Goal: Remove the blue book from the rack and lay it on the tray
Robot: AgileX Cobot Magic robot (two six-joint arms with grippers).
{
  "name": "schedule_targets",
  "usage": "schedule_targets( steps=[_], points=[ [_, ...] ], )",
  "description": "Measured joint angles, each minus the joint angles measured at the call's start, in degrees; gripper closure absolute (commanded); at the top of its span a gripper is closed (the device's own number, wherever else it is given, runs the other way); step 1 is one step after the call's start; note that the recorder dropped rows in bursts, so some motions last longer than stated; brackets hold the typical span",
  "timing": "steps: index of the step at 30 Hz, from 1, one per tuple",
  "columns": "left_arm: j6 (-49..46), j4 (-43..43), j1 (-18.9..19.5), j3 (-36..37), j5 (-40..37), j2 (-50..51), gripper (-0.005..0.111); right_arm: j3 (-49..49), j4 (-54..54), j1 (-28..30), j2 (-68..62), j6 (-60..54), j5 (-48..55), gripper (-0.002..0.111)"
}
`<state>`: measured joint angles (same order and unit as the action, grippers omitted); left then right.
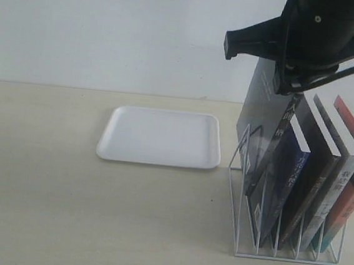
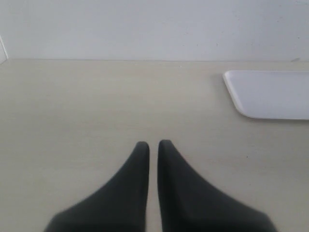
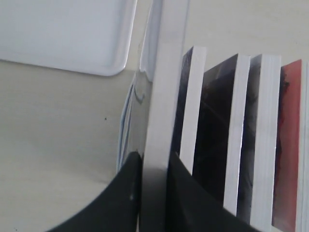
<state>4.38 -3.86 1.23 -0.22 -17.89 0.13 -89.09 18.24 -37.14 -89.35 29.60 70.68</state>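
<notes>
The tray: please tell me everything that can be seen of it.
The tray is white, flat and rectangular, with rounded corners and a low rim; it looks like smooth plastic. It lies flat on the pale table, to the left of the wire rack in the exterior view and apart from it. Nothing lies in it; only the table touches it.

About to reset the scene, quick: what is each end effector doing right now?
Left end effector: closed, holding nothing.
Right end effector: closed on the raised grey-looking book.
</notes>
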Motion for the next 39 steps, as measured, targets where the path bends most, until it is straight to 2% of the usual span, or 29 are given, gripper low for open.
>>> schedule_targets(
  steps=[6, 24, 26, 30, 32, 39],
  points=[
    [0.00, 0.00, 0.00, 0.00, 0.00, 0.00, 0.101, 4.31, -1.03, 0.00, -0.12, 0.00, -0.25, 0.108],
    [0.00, 0.00, 0.00, 0.00, 0.00, 0.00, 0.101, 4.57, -0.74, 0.00, -2.94, -1.72, -1.63, 0.107],
    [0.00, 0.00, 0.00, 0.00, 0.00, 0.00, 0.101, 4.57, -0.74, 0.00, -2.94, -2.01, -1.63, 0.100],
    [0.00, 0.00, 0.00, 0.00, 0.00, 0.00, 0.101, 4.57, -0.72, 0.00, -2.94, -2.30, -1.76, 0.065],
    [0.00, 0.00, 0.00, 0.00, 0.00, 0.00, 0.101, 4.57, -0.49, 0.00, -2.94, -2.29, -1.89, 0.055],
    [0.00, 0.00, 0.00, 0.00, 0.00, 0.00, 0.101, 4.57, -0.16, 0.00, -2.94, -2.29, -2.02, 0.055]
  ],
)
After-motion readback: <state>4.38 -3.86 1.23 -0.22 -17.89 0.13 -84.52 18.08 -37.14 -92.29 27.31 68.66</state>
